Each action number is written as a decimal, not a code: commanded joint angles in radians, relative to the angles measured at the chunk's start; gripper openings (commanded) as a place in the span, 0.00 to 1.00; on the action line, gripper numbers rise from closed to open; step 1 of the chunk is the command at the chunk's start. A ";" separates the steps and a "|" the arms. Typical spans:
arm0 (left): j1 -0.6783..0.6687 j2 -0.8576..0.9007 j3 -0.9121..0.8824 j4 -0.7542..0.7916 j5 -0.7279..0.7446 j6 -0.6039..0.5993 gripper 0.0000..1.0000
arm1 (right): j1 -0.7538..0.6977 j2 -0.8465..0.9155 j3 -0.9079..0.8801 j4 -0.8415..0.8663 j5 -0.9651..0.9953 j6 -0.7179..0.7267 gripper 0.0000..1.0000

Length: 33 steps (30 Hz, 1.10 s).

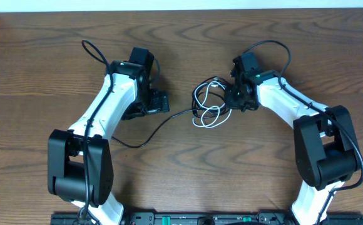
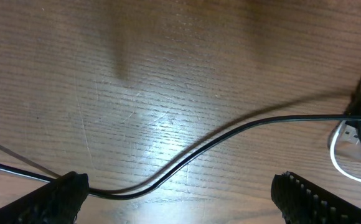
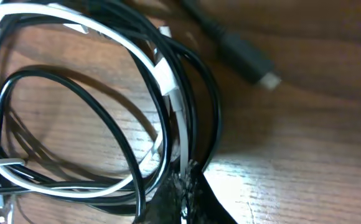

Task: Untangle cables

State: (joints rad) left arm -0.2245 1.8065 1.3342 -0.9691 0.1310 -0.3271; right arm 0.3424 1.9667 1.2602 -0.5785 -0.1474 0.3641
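The cables lie in a small tangle (image 1: 209, 103) at the table's middle. Loops of the white cable (image 1: 206, 120) and black ones cross each other. One black cable (image 1: 159, 127) trails out of it to the left. My right gripper (image 1: 233, 100) sits at the tangle's right edge. In the right wrist view it (image 3: 187, 193) is shut, with the white cable (image 3: 168, 81) running down between its fingertips and black loops (image 3: 106, 118) beside it. A black plug (image 3: 255, 65) lies free. My left gripper (image 2: 180, 199) hovers open over the trailing black cable (image 2: 230, 130), fingers (image 2: 62, 199) wide apart.
Thick black arm cords arch over each arm, the left cord (image 1: 97, 53) and the right cord (image 1: 275, 47). The wooden table's back edge (image 1: 181, 9) runs along the top. Both arm bases (image 1: 81, 175) stand near the front edge.
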 commanded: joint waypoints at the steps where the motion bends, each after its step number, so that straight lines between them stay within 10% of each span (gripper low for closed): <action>1: 0.002 0.010 0.018 -0.006 -0.009 -0.004 0.98 | 0.000 -0.047 0.012 0.003 -0.023 -0.004 0.01; 14: 0.002 0.010 0.018 -0.006 -0.009 -0.004 0.98 | -0.016 -0.327 0.061 0.024 -0.083 -0.092 0.01; 26: 0.002 0.010 0.018 -0.006 -0.009 -0.004 0.98 | -0.010 -0.319 0.060 -0.285 -0.048 -0.080 0.01; 33: 0.002 0.010 0.018 -0.006 -0.009 -0.004 0.98 | 0.018 -0.319 0.060 -0.347 -0.064 -0.080 0.14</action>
State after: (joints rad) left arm -0.2245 1.8069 1.3342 -0.9695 0.1287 -0.3271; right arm 0.3428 1.6367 1.3174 -0.9211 -0.1982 0.2813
